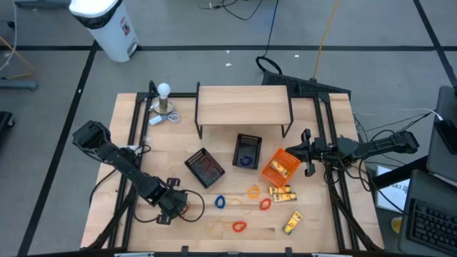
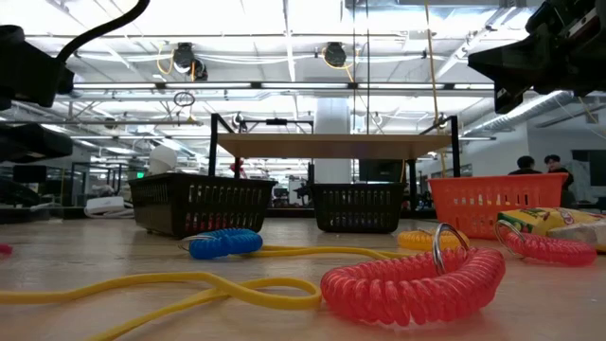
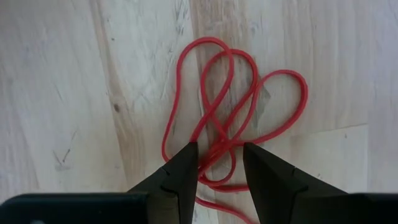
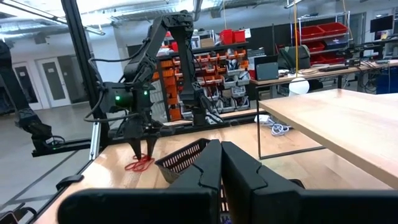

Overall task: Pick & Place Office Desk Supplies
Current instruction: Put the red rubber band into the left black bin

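Observation:
A thin red rubber band [image 3: 239, 99] lies in tangled loops flat on the wooden table [image 1: 143, 143], near the front left. My left gripper [image 3: 221, 165] points down over it, open, one finger on each side of the crossed strands. The same gripper [image 4: 143, 148] and band [image 4: 140, 165] show far off in the right wrist view. Other loops lie mid-table: a blue coil [image 1: 219, 202], orange [image 1: 253, 191] and red [image 1: 239, 227] ones. Yellow packets [image 1: 283, 191] lie to the right. My right gripper [image 1: 298, 150] waits shut at the right, above the table. My left gripper comes from above with the red band's crossed strands [image 3: 219, 149] running between its two open fingers. I cannot tell whether the fingertips touch the band or the table.
Two black mesh trays [image 1: 206, 166] [image 1: 247, 151] and an orange tray [image 1: 280, 166] stand mid-table. A wooden shelf [image 1: 243, 106] spans the back, with a white ball on a stand [image 1: 164, 93] to its left. A red coil [image 2: 412, 279] lies close to the low camera.

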Tool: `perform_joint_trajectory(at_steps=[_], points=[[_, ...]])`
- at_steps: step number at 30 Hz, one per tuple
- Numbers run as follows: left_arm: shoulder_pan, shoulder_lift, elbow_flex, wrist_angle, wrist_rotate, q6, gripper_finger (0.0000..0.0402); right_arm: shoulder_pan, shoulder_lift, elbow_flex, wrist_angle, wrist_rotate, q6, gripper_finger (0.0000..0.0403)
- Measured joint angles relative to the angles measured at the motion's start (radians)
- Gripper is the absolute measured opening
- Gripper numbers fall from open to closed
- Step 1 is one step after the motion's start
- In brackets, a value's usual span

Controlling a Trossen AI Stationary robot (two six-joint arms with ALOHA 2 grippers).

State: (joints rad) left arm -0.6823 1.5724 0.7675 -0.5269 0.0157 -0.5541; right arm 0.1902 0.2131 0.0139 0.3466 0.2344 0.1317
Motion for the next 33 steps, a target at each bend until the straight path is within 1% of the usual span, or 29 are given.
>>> perform_joint_trajectory(at_steps=[5, 7, 9, 15, 17, 22, 24, 27, 33], points=[[0.000, -0.027, -0.005, -0.010, 0.001, -0.004, 0.0130, 0.000, 0.000, 0.000, 0.000, 0.000, 0.006, 0.0000], [0.000, -0.035, -0.004, -0.010, -0.001, -0.004, 0.0121, 0.000, 0.000, 0.000, 0.000, 0.000, 0.006, 0.0000], [0.000, -0.034, -0.004, -0.013, -0.002, -0.001, 0.0101, 0.000, 0.000, 0.000, 0.000, 0.000, 0.006, 0.0000], [0.000, -0.034, -0.004, -0.025, 0.010, 0.018, 0.0017, 0.000, 0.001, 0.000, 0.000, 0.000, 0.006, 0.0000], [0.000, -0.034, -0.005, -0.028, 0.013, 0.017, 0.0006, 0.000, 0.001, 0.000, 0.000, 0.000, 0.006, 0.0000], [0.000, -0.034, 0.004, -0.049, 0.028, 0.022, 0.0003, 0.000, 0.001, 0.000, 0.000, 0.000, 0.006, 0.0000], [0.000, -0.034, 0.036, -0.097, 0.017, 0.039, 0.0003, 0.000, 0.001, 0.000, 0.000, 0.000, 0.006, 0.0000], [0.000, -0.034, 0.117, -0.211, -0.022, 0.080, 0.0002, 0.000, 0.001, 0.000, 0.000, 0.000, 0.006, 0.0000], [0.012, -0.035, 0.296, -0.421, -0.154, 0.181, 0.0002, 0.000, 0.001, 0.000, 0.000, 0.000, 0.006, 0.0000]])
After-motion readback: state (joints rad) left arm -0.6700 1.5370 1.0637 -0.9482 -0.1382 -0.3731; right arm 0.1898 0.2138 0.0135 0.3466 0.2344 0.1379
